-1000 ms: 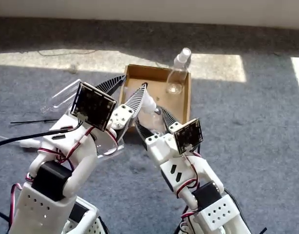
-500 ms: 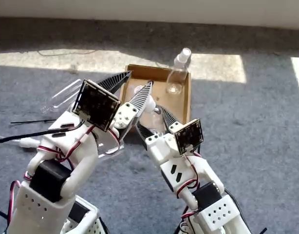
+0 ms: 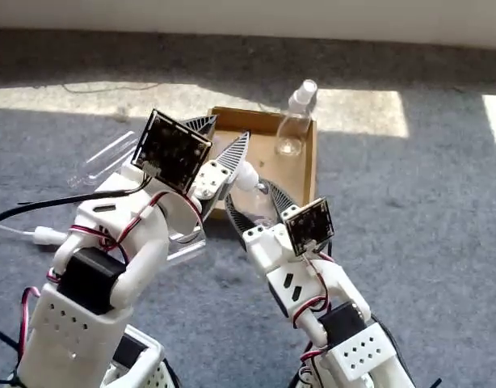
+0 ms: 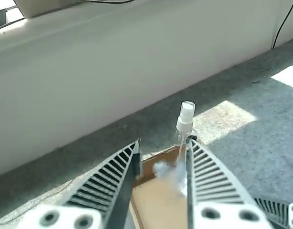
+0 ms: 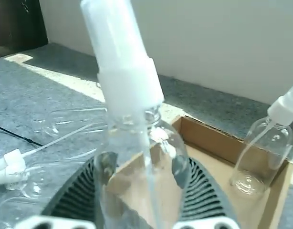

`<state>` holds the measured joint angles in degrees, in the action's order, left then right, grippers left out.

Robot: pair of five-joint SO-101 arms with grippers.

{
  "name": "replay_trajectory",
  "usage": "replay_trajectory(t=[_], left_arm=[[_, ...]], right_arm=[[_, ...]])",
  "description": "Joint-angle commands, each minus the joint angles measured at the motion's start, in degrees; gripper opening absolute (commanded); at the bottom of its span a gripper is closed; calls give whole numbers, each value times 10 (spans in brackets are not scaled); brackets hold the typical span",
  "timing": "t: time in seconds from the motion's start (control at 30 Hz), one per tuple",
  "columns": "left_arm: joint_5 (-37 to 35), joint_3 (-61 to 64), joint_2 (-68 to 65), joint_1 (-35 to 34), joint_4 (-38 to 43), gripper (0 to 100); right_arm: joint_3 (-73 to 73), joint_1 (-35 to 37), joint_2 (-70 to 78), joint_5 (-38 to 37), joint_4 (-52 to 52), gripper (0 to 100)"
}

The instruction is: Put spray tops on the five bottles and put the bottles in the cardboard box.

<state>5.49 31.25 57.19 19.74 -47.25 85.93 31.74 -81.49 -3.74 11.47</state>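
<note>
My right gripper [image 3: 250,192] [image 5: 141,167] is shut on a clear bottle [image 3: 254,202] [image 5: 137,191], held upright at the near edge of the cardboard box [image 3: 306,166] [image 5: 218,140]. A white spray top [image 3: 245,174] [image 5: 121,57] sits on that bottle's neck. My left gripper [image 3: 230,128] [image 4: 163,143] is open just above this top, over the box's far left part. A second bottle with a spray top [image 3: 295,121] [image 4: 185,121] [image 5: 258,152] stands in the box's far right corner.
More clear bottles [image 3: 102,160] [image 5: 65,124] lie on the grey carpet left of the box. A loose white spray top [image 3: 39,236] [image 5: 5,167] lies nearer, beside a black cable [image 3: 38,202]. Carpet to the right of the box is bare.
My left arm has shifted only slightly, keeping its open gripper above the spray top. The right gripper with its bottle has barely shifted.
</note>
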Motion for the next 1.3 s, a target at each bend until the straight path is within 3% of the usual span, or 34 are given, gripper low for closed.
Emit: replay_trajectory(t=[0.0,0.17,0.33,0.47,0.67,0.93,1.27], left_arm=[[2,-40,50,-55,1,154],[-1,16,104,-134,-1,154],[-1,205,124,-210,2,154],[-2,333,125,-273,33,154],[-2,447,125,-364,79,154],[1,532,125,-371,181,154],[1,537,125,-369,188,154]], right_arm=[[-9,-48,-3,-22,-17,5],[-46,-113,3,26,-102,5],[-106,-144,21,51,-108,5],[-151,-145,127,53,-127,5],[-189,-146,355,53,-293,4],[-185,-146,578,54,-517,4],[-184,-167,722,54,-687,4]])
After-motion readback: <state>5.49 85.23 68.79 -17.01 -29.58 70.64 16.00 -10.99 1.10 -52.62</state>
